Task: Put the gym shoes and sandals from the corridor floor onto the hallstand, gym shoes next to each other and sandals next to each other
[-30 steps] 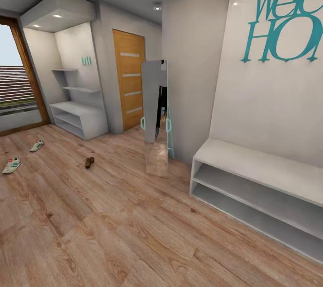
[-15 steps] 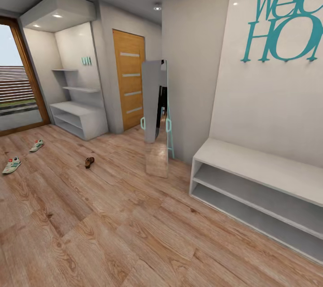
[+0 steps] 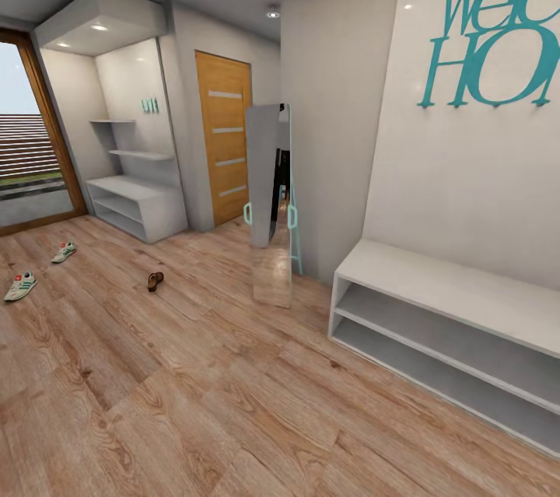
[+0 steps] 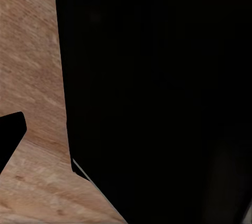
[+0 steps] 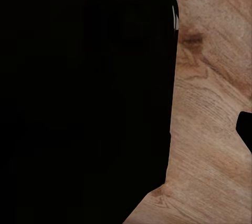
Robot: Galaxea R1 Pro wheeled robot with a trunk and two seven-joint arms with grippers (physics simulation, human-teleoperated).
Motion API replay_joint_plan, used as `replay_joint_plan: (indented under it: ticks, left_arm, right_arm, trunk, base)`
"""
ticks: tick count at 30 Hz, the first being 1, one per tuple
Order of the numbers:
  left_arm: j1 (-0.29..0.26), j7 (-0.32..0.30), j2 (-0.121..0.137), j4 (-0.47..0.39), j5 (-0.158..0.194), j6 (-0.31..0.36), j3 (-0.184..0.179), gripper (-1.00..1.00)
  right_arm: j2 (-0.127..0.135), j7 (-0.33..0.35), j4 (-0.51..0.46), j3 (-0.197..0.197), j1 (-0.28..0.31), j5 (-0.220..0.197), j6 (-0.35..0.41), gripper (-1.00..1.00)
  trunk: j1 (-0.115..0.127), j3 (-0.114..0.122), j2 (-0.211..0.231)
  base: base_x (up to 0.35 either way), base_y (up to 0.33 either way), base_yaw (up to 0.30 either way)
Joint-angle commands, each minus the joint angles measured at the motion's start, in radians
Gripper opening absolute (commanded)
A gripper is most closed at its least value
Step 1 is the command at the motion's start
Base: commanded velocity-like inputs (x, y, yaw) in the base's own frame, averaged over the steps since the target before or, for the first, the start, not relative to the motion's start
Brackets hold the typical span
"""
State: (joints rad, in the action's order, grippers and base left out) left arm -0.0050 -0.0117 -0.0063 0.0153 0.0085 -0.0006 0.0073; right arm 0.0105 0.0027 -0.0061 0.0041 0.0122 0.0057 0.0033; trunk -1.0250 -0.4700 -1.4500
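Risking wrong drop: bench [image 3: 435,279] resembled hallstand [image 3: 136,205]; shoes [image 3: 21,286] far; gripper states impossible to tell.

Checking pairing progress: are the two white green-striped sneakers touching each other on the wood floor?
Apart. The head view shows bare floor between one sneaker and the other sneaker.

Head view: from my head, facing forward and down the corridor floor [image 3: 233,372].
Wrist views: both close, facing down.
Shared: the plank floor.
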Motion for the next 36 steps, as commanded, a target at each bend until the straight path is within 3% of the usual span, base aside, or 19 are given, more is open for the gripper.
replay_joint_plan:
  ticks: [1, 9, 16, 26, 27, 36]
  left_arm:
    - [0.000, 0.000, 0.000, 0.000, 0.000, 0.000, 0.000, 1.00]
    - [0.000, 0.001, 0.000, -0.006, 0.003, 0.001, 0.004, 1.00]
    - [-0.005, -0.034, 0.039, -0.045, 0.042, 0.005, 0.044, 1.00]
    - [-0.031, -0.084, 0.095, -0.101, 0.071, -0.003, 0.102, 1.00]
    - [-0.032, -0.086, 0.159, -0.179, 0.074, -0.004, 0.155, 1.00]
    - [-0.036, -0.090, 0.166, -0.228, 0.081, -0.010, 0.168, 1.00]
  right_arm:
    - [0.000, 0.000, 0.000, 0.000, 0.000, 0.000, 0.000, 1.00]
    - [0.003, 0.001, -0.006, 0.000, 0.005, 0.000, 0.001, 1.00]
    - [0.042, 0.002, -0.046, -0.007, 0.032, -0.008, 0.007, 1.00]
    - [0.098, 0.009, -0.102, -0.009, 0.085, -0.009, -0.001, 1.00]
    - [0.133, 0.011, -0.106, -0.009, 0.088, -0.009, -0.002, 1.00]
    - [0.146, 0.025, -0.109, -0.010, 0.097, -0.011, -0.005, 1.00]
  trunk:
    - [0.000, 0.000, 0.000]
    - [0.000, 0.000, 0.000]
    - [0.000, 0.000, 0.000]
    - [0.000, 0.000, 0.000]
    - [0.000, 0.000, 0.000]
    - [0.000, 0.000, 0.000]
  base:
    - [0.000, 0.000, 0.000]
    - [0.000, 0.000, 0.000]
    - [0.000, 0.000, 0.000]
    - [0.000, 0.000, 0.000]
    - [0.000, 0.000, 0.000]
    - [0.000, 0.000, 0.000]
